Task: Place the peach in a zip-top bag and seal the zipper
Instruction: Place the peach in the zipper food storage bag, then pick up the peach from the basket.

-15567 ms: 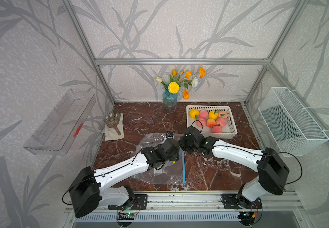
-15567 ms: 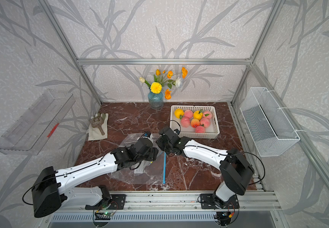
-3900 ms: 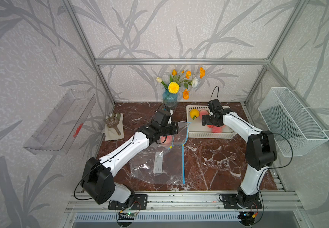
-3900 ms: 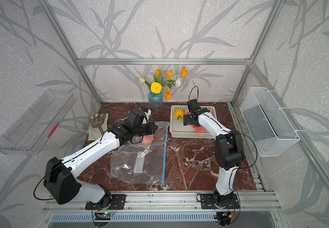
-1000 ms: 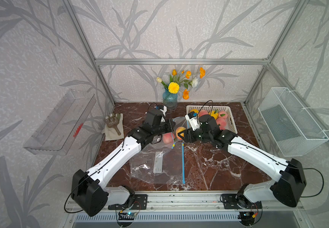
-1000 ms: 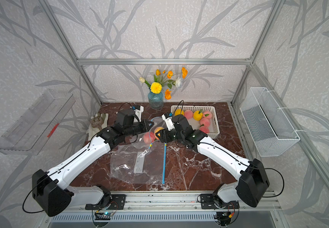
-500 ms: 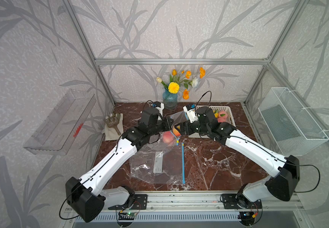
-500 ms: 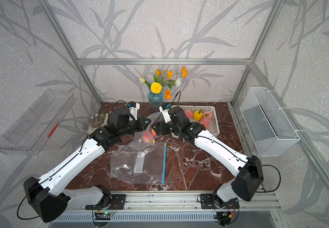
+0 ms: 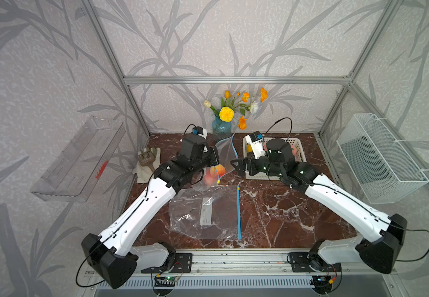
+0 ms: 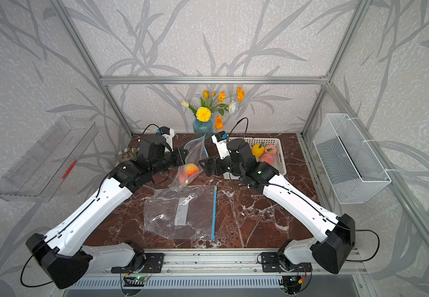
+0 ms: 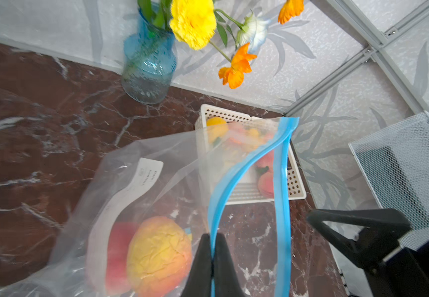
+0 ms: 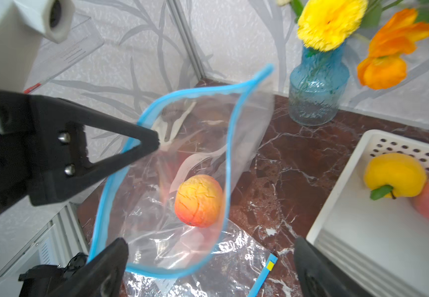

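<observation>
The left gripper (image 11: 212, 241) is pinching the blue zipper strip of a clear bag (image 11: 162, 167), its jaws pressed together on the plastic, and is holding the bag up over the tabletop (image 9: 272, 205) near the middle of the back edge. The peach (image 12: 198, 200) is sitting inside the bag, low down. A reddish shape (image 11: 118, 252) beside it, behind the bag's white label (image 11: 141, 185), is too blurred to identify. Whether the bag's bottom is touching the tabletop cannot be told. The right gripper (image 9: 236, 164) is hanging just beside the bag's gaping mouth with its jaws spread wide, gripping nothing. The right arm is hiding much of the basket (image 10: 280, 154) in a top view. A second bag (image 9: 208, 213) is lying flat toward the front edge.
</observation>
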Motion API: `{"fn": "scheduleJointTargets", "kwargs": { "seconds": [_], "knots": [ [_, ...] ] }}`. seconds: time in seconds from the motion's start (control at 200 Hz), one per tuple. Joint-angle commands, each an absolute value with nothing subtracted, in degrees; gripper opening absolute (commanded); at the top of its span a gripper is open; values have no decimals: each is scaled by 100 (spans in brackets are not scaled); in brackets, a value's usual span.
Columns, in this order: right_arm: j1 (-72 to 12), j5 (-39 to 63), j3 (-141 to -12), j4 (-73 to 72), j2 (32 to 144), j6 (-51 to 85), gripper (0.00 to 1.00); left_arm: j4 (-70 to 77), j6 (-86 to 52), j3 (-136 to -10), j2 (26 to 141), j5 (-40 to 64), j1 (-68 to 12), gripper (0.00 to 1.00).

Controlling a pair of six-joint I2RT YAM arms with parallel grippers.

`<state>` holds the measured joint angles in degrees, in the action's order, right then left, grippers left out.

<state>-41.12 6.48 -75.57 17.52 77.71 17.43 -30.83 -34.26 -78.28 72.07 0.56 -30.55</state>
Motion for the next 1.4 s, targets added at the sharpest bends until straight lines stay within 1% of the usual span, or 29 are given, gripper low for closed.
{"fn": "scheduleJointTargets", "kwargs": {
  "seconds": [0.0, 0.11, 0.2, 0.28, 0.37, 0.48, 0.595, 0.68, 0.795, 0.895, 1.025, 1.15, 1.22, 1.255, 1.395],
  "knots": [
    [-3883, 29, -7554, 1996, 7763, 1791, 99, -4033, -3012, -8428, 7210, -845, -2899, 0],
    [-3572, -29, -7620, 2223, 7962, 1863, 99, -4866, -2633, -9055, 7205, -1585, -2745, 0],
    [-3419, -265, -7687, 2389, 8189, 1846, 99, -5630, -2300, -9658, 7317, -2251, -2592, 0],
    [-3288, -487, -7749, 2492, 8447, 1863, 99, -6090, -2126, -10058, 7404, -2479, -2460, 0],
    [-3026, -400, -7827, 2529, 8789, 2137, 99, -6359, -2009, -10336, 7445, -2465, -2417, 0],
    [-2670, -48, -7982, 2455, 9311, 2595, 99, -6323, -1994, -10403, 7521, -2047, -2417, 0],
    [-2480, 87, -8194, 2125, 9909, 2847, 97, -6000, -2125, -10093, 7736, -1023, -2420, 0],
    [-2335, 134, -8527, 2057, 10458, 3049, 96, -5544, -2363, -9598, 7878, -209, -2426, 0],
    [-2144, 256, -9085, 2064, 11180, 3238, 94, -4420, -2829, -8652, 7944, 852, -2438, 0],
    [-2022, 229, -9484, 2022, 11676, 3389, 93, -3440, -3332, -7883, 7988, 1446, -2488, 0],
    [-1979, 72, -9962, 1962, 12207, 3379, 92, -2786, -3740, -7269, 8056, 1707, -2599, 0],
    [-1960, 34, -10540, 2212, 12718, 3324, 89, -2637, -3806, -7031, 8084, 1653, -2681, 0],
    [-1960, -9, -10801, 2318, 12930, 3252, 80, -2631, -3808, -6979, 8094, 1642, -2692, 0],
    [-1960, -21, -10897, 2328, 13016, 3207, 78, -2633, -3803, -6954, 8087, 1621, -2705, 0],
    [-1960, -194, -11304, 2444, 13352, 3080, 78, -2620, -3801, -6915, 8086, 1606, -2715, 0]
  ]
}}
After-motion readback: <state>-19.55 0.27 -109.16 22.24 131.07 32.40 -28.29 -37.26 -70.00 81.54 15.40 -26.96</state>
